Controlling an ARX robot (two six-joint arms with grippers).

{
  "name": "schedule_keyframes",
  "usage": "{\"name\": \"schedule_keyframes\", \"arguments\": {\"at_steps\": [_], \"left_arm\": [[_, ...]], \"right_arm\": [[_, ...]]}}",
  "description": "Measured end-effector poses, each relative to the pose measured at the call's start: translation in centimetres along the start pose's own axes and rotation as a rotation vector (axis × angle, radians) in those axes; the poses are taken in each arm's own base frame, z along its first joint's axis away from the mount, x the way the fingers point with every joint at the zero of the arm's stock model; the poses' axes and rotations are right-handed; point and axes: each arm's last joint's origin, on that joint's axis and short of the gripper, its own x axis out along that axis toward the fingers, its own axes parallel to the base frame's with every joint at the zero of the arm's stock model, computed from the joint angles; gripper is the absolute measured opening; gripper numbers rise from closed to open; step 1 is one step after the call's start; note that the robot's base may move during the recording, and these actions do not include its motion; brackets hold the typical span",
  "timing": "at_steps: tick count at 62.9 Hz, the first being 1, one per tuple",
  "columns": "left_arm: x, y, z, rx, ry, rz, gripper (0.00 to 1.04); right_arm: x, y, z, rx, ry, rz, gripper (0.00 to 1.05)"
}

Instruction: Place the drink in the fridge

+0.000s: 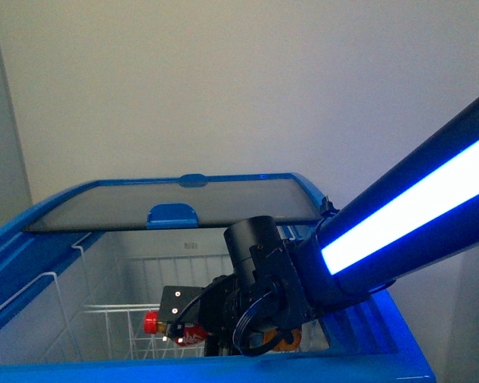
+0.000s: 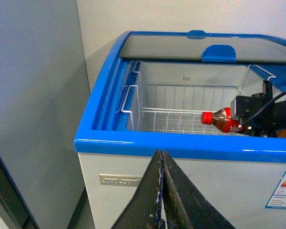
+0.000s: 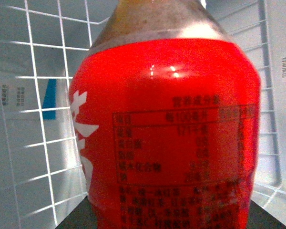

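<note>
My right gripper (image 1: 180,329) is shut on the drink (image 1: 164,325), a small bottle with a red cap and red label, and holds it lying sideways inside the fridge (image 1: 56,211), low over a white wire basket (image 1: 112,319). The drink also shows in the left wrist view (image 2: 221,119), cap pointing left, and fills the right wrist view (image 3: 167,129). The fridge's glass top panel (image 1: 184,201) is slid back, leaving the near half uncovered. My left gripper (image 2: 162,200) is shut and empty, outside the fridge in front of its white front wall (image 2: 205,186).
The blue rim (image 2: 181,145) runs between my left gripper and the inside of the fridge. Wire baskets (image 2: 171,119) line the inside. A grey wall (image 2: 33,95) stands to the left of the fridge. My right arm (image 1: 399,231) reaches in over the right rim.
</note>
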Motion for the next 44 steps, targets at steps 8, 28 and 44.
{"name": "schedule_keyframes", "arguments": {"at_steps": [8,28,44], "left_arm": [[0.0,0.0,0.0,0.000,-0.002,0.000,0.03],[0.0,0.0,0.0,0.000,-0.001,0.000,0.03],[0.0,0.0,0.0,0.000,-0.001,0.000,0.03]], "right_arm": [[0.9,1.3,-0.1,0.004,-0.003,0.018,0.37],[0.5,1.9,0.4,0.011,-0.025,0.038,0.76],[-8.3,-4.9,4.0,0.117,-0.204,-0.129,0.97]]}}
